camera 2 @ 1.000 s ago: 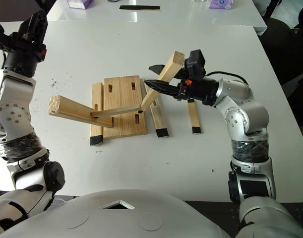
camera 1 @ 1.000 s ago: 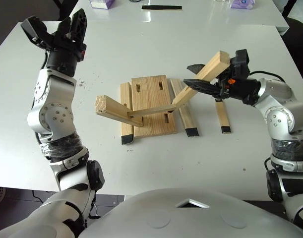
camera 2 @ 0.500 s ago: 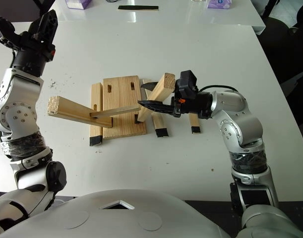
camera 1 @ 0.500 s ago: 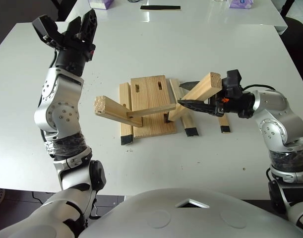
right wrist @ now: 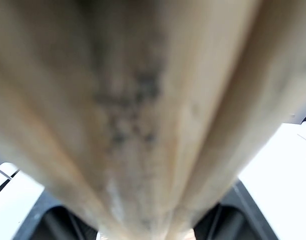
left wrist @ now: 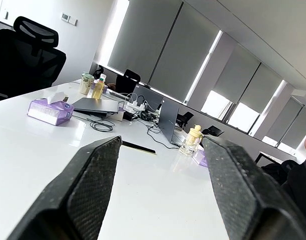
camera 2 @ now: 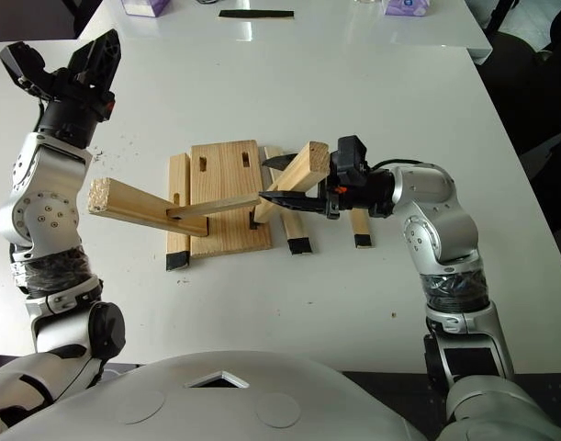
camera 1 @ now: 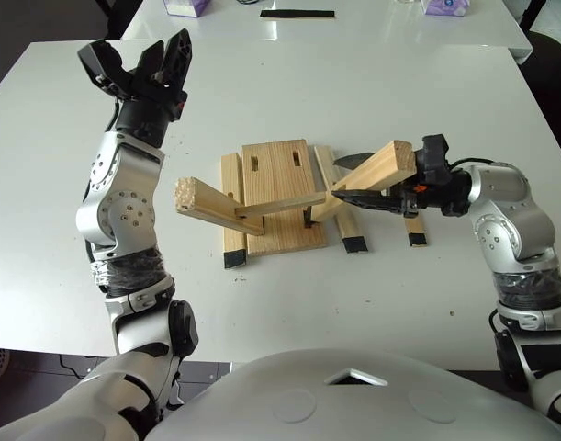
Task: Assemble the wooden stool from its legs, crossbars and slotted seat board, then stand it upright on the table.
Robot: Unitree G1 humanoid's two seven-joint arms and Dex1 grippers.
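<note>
The slotted seat board (camera 1: 278, 175) lies flat mid-table. On it stands a joined frame: a thick leg (camera 1: 209, 206) with its left end free, a thin crossbar (camera 1: 285, 203), and a second leg (camera 1: 376, 169) tilted up to the right. My right gripper (camera 1: 350, 177) is shut on that second leg, whose wood (right wrist: 142, 100) sits close before the right wrist camera. Loose black-tipped sticks lie beside the board: one on its left (camera 1: 232, 234), two on its right (camera 1: 346, 220) (camera 1: 412, 220). My left gripper (camera 1: 140, 52) is held high over the table's left part, open and empty, its fingers (left wrist: 92, 185) spread wide.
The white table (camera 1: 353, 83) has wood crumbs (camera 1: 174, 142) left of the board. At the far edge stand two tissue boxes (camera 1: 188, 6) (camera 1: 443, 6) and a black strip (camera 1: 298, 14). An office chair (left wrist: 32, 50) stands beyond the table.
My right gripper has come down and drawn in, bringing the held leg more upright over the board. The raised left arm has shifted rightward, still open.
</note>
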